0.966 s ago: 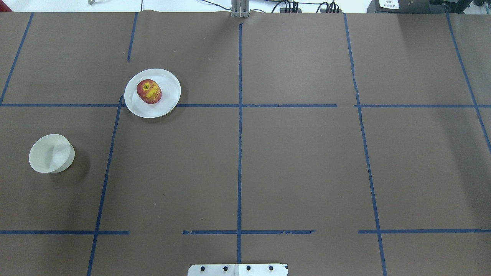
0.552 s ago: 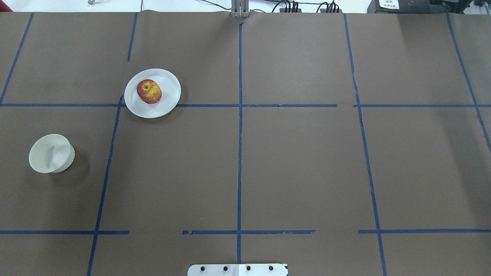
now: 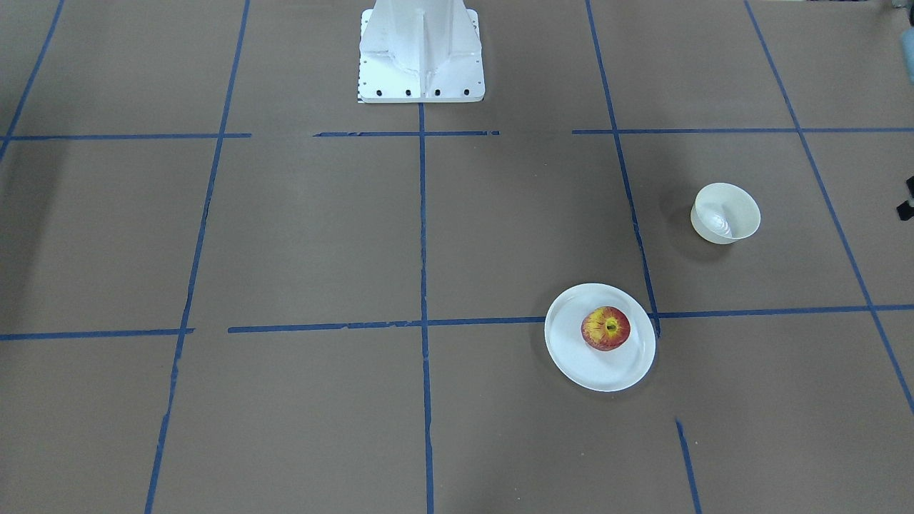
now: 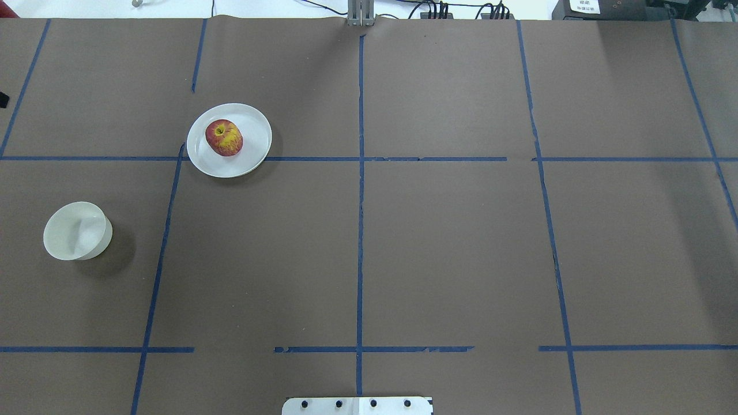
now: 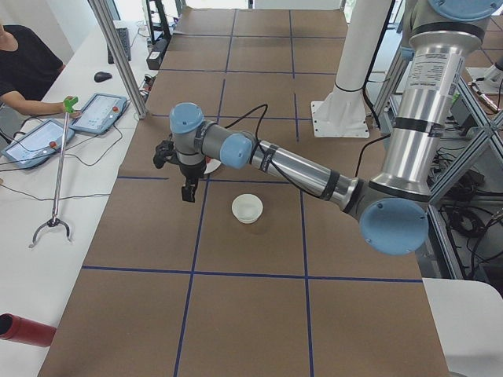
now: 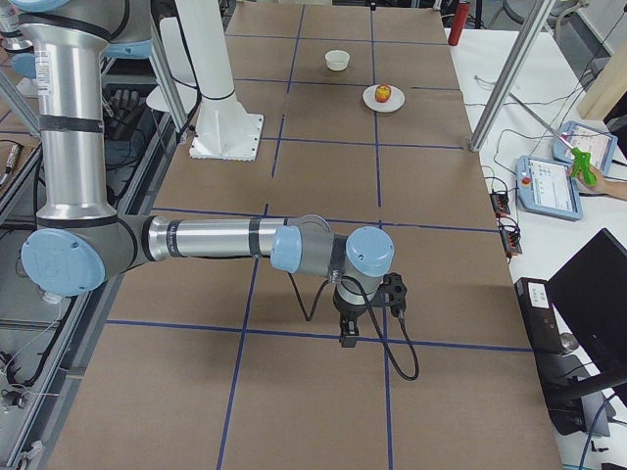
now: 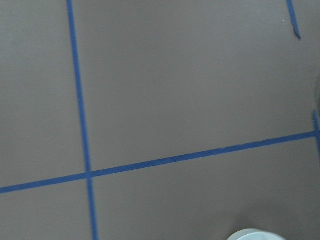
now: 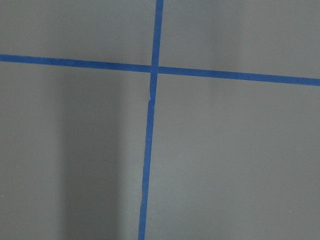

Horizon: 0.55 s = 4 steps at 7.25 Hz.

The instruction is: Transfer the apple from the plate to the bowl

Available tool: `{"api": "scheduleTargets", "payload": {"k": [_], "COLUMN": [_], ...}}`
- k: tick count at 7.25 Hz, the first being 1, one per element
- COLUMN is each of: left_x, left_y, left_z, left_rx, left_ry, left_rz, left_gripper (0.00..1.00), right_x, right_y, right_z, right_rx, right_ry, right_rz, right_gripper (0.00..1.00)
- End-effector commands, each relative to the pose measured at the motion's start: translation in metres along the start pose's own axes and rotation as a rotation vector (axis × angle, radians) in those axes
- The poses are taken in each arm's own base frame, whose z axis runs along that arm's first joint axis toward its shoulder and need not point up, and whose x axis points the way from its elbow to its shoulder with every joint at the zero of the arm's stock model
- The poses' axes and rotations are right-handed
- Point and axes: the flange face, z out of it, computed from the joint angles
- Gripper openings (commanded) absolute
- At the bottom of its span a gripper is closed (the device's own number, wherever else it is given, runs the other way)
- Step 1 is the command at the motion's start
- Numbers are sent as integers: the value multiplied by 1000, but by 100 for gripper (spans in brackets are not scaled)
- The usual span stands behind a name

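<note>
One apple (image 4: 223, 137) on plate (image 4: 252, 145), apart from left claw (image 5: 189, 195)

One apple (image 4: 223, 137), one plate (image 4: 253, 144), one bowl (image 4: 77, 230), two robot arms (image 5: 299, 169) (image 6: 216, 238), two tablets (image 5: 98, 112) and one grabber stick (image 5: 56, 173).

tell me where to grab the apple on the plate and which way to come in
Grip the apple across its round middle, coming straight down. It sits upright, stem dimple facing up, and the shallow plate leaves its sides clear for a pinch. A sideways approach would likely hit the plate.
</note>
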Motion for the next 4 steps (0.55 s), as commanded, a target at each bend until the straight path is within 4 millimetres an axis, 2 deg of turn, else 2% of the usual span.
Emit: {"api": "scheduleTargets", "payload": {"k": [1, 2, 3, 4], "left_x": [126, 174, 208, 216], "left_y": [-25, -26, -21, -36], "left_z": [28, 61, 96, 103], "left_rx": [-15, -35, -73, -79], "left_ry": [29, 0, -20, -24], "left_rz": [-95, -107, -109, -117], "left_gripper": [100, 100, 100, 100], "right_x": [0, 0, 0, 0], "right_y": [0, 1, 0, 0], "right_z": [0, 1, 0, 0], "right_rx": [0, -2, 0, 0], "right_ry": [0, 0, 0, 0], "right_rz": [0, 2, 0, 0], "right_gripper": [100, 100, 100, 100]}}
